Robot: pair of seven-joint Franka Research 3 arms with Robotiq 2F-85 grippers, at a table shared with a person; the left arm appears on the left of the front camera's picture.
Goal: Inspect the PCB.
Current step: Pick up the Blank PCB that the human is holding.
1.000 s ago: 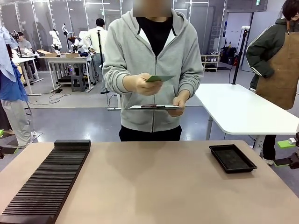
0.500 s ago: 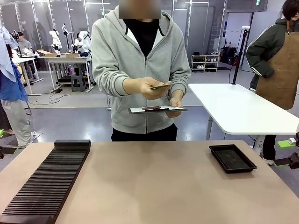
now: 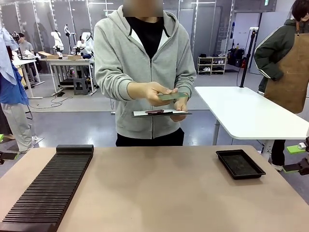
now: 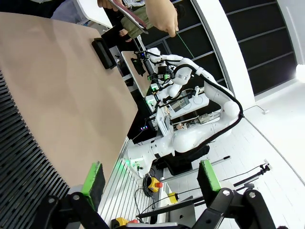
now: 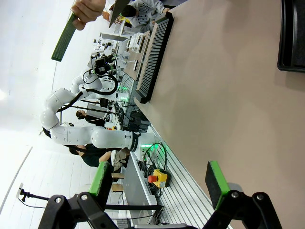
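Left gripper [image 4: 150, 176] is wide open with nothing between its green pads. It sits high off the left edge of the table [image 3: 159, 193], beside a ribbed black rack [image 3: 48, 188]. Right gripper [image 5: 157, 181] is equally wide open and empty. In the front view it sits at the table's right edge, just outside a shallow black tray [image 3: 240, 163].

PCB [image 3: 172, 96] is not on the table. A person [image 3: 145, 58] standing at the far side holds it in one hand [image 3: 154, 92] at chest height, lying nearly flat. It is raised just above a dark tablet [image 3: 161, 113] carried in the other hand [image 3: 181, 108], and board and tablet do not touch. The right wrist view shows the board's green face slanting down from the holding hand.

PCB is well apart from both grippers, beyond the far table edge and well above the tabletop. It lies roughly between the two arms' sides, somewhat nearer the right gripper's half. Neither gripper touches the board, tray or rack.
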